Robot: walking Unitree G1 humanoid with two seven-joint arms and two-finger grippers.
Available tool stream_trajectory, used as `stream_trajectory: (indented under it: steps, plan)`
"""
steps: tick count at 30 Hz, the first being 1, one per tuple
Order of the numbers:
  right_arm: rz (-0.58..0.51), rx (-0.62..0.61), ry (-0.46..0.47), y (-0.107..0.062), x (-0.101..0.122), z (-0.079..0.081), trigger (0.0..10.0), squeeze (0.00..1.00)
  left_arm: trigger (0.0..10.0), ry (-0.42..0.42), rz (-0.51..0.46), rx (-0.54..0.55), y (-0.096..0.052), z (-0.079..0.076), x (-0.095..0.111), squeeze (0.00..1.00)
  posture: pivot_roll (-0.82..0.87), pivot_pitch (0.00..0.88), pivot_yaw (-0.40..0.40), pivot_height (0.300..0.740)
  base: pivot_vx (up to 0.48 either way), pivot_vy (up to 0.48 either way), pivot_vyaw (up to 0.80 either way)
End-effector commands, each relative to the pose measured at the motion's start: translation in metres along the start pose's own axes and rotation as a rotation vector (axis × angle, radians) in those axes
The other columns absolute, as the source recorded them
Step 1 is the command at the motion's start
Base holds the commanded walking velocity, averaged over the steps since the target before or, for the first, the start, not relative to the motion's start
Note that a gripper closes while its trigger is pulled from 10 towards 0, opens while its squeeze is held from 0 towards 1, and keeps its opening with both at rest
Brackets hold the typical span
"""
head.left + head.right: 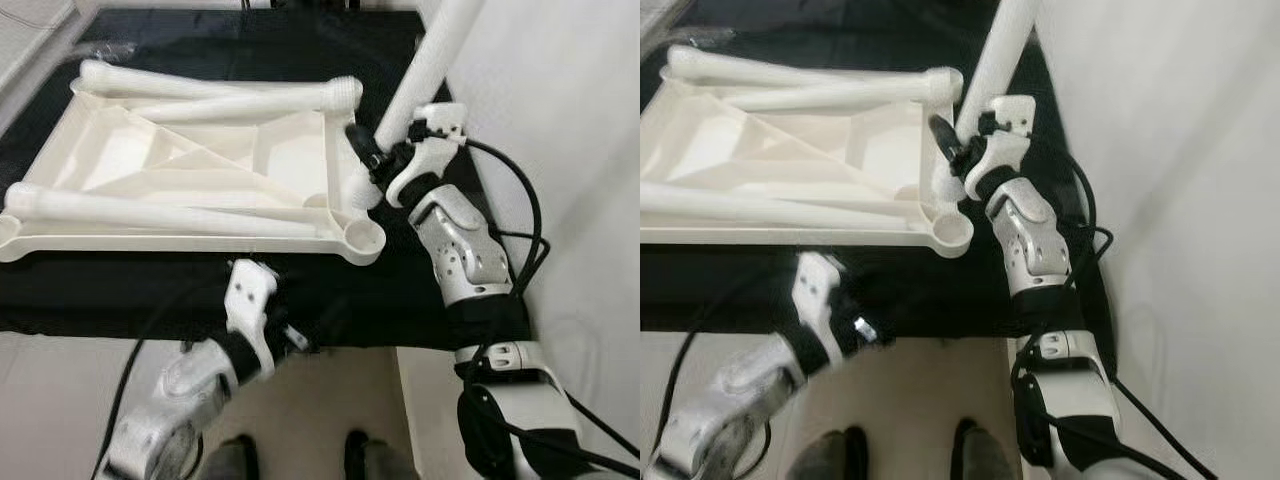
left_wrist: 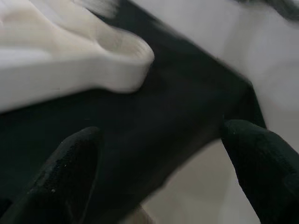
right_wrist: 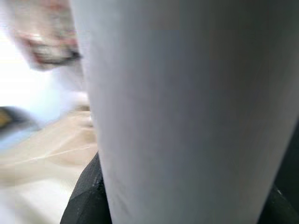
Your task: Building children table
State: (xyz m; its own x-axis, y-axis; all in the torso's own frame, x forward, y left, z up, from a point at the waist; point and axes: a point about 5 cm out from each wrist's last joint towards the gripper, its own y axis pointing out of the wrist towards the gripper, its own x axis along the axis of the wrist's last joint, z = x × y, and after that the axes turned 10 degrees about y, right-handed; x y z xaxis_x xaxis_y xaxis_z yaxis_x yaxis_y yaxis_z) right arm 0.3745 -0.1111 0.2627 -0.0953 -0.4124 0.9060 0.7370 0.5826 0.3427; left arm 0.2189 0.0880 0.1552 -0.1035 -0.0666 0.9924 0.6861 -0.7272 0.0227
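A white plastic tabletop (image 1: pixel 180 243) lies upside down on a black-covered surface (image 1: pixel 120 300). Loose white legs (image 1: pixel 240 100) (image 1: pixel 150 210) rest across it, one with a threaded end. My right gripper (image 1: pixel 375 160) is shut on another white leg (image 1: pixel 430 70), holding it upright and leaning at the tabletop's right edge, just beyond the near right corner socket (image 1: pixel 362 235). In the right wrist view that leg (image 3: pixel 187 93) sits between the black fingers (image 3: pixel 86 196). My left gripper (image 2: pixel 159 140) is open and holds nothing, low at the surface's front edge, facing that corner socket (image 2: pixel 126 51).
A white wall (image 1: pixel 560 120) stands close on the right. Pale floor (image 1: pixel 60 400) runs below the front edge of the surface, where my feet (image 1: pixel 355 455) stand. Black cables (image 1: pixel 530 230) loop beside the right arm.
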Motion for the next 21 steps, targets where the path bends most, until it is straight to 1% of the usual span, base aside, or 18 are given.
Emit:
stream_trajectory:
  steps: [1, 2, 3, 4, 6, 7, 8, 9, 10, 12, 13, 15, 16, 18, 21]
  plan:
    - [-0.006, 0.155, 0.012, -0.001, 0.007, 0.009, 10.0, 0.0, 10.0, 0.053, 0.041, -0.025, -0.006, -0.012, -0.006, 0.0, 0.06, 0.464, -0.048, 0.74, 0.0, 0.0, 0.0]
    - [0.014, 0.273, 0.0, -0.002, 0.011, 0.015, 10.0, 0.0, 10.0, 0.084, 0.057, -0.018, -0.011, -0.016, -0.008, 0.0, 0.06, 0.476, -0.048, 0.74, 0.0, 0.0, 0.0]
    - [0.028, 0.35, -0.011, -0.003, 0.014, 0.019, 10.0, 0.0, 10.0, 0.102, 0.065, -0.012, -0.014, -0.018, -0.008, 0.0, 0.06, 0.48, -0.048, 0.74, 0.0, 0.0, 0.0]
    - [0.035, 0.418, -0.004, -0.004, 0.02, 0.02, 10.0, 0.0, 10.0, 0.114, 0.069, 0.0, -0.018, -0.02, -0.008, 0.0, 0.05, 0.494, -0.048, 0.74, 0.0, 0.0, 0.0]
    - [0.03, 0.501, 0.013, -0.008, 0.031, 0.019, 10.0, 0.0, 10.0, 0.126, 0.07, 0.016, -0.024, -0.023, -0.007, 0.0, 0.05, 0.507, -0.05, 0.74, 0.0, 0.0, 0.0]
    - [0.03, 0.501, 0.013, -0.008, 0.031, 0.019, 10.0, 0.0, 10.0, 0.126, 0.07, 0.016, -0.024, -0.023, -0.007, 0.0, 0.05, 0.507, -0.05, 0.74, 0.0, 0.0, 0.0]
    - [0.025, 0.535, 0.018, -0.01, 0.035, 0.018, 10.0, 0.0, 10.0, 0.129, 0.07, 0.023, -0.026, -0.025, -0.006, 0.0, 0.05, 0.507, -0.05, 0.74, 0.0, 0.0, 0.0]
    - [0.025, 0.587, 0.001, -0.014, 0.043, 0.016, 10.0, 0.0, 10.0, 0.125, 0.069, 0.041, -0.03, -0.027, -0.006, 0.0, 0.05, 0.522, -0.047, 0.74, 0.0, 0.0, 0.0]
    - [0.025, 0.587, 0.001, -0.014, 0.043, 0.016, 10.0, 0.0, 10.0, 0.125, 0.069, 0.041, -0.03, -0.027, -0.006, 0.0, 0.05, 0.522, -0.047, 0.74, 0.0, 0.0, 0.0]
    - [0.055, 0.694, -0.029, -0.022, 0.055, 0.016, 10.0, 0.0, 10.0, 0.129, 0.067, 0.067, -0.037, -0.034, -0.004, 0.0, 0.06, 0.536, -0.042, 0.74, 0.0, 0.0, 0.0]
    - [0.055, 0.694, -0.029, -0.022, 0.055, 0.016, 10.0, 0.0, 10.0, 0.129, 0.067, 0.067, -0.037, -0.034, -0.004, 0.0, 0.06, 0.536, -0.042, 0.74, 0.0, 0.0, 0.0]
    - [0.107, 0.773, -0.078, -0.028, 0.059, 0.019, 10.0, 0.0, 10.0, 0.126, 0.072, 0.078, -0.045, -0.04, -0.002, 0.0, 0.07, 0.557, -0.035, 0.74, 0.0, 0.0, 0.0]
    - [0.107, 0.773, -0.078, -0.028, 0.059, 0.019, 10.0, 0.0, 10.0, 0.126, 0.072, 0.078, -0.045, -0.04, -0.002, 0.0, 0.07, 0.557, -0.035, 0.74, 0.0, 0.0, 0.0]
    - [0.135, 0.838, -0.112, -0.032, 0.063, 0.021, 10.0, 0.0, 10.0, 0.12, 0.08, 0.059, -0.05, -0.047, -0.001, 0.0, 0.07, 0.564, -0.033, 0.74, 0.0, 0.0, 0.0]
    - [0.181, 0.9, -0.188, -0.035, 0.067, 0.022, 10.0, 0.0, 10.0, 0.099, 0.091, 0.041, -0.055, -0.055, -0.001, 0.0, 0.08, 0.561, -0.029, 0.74, 0.0, 0.0, 0.0]
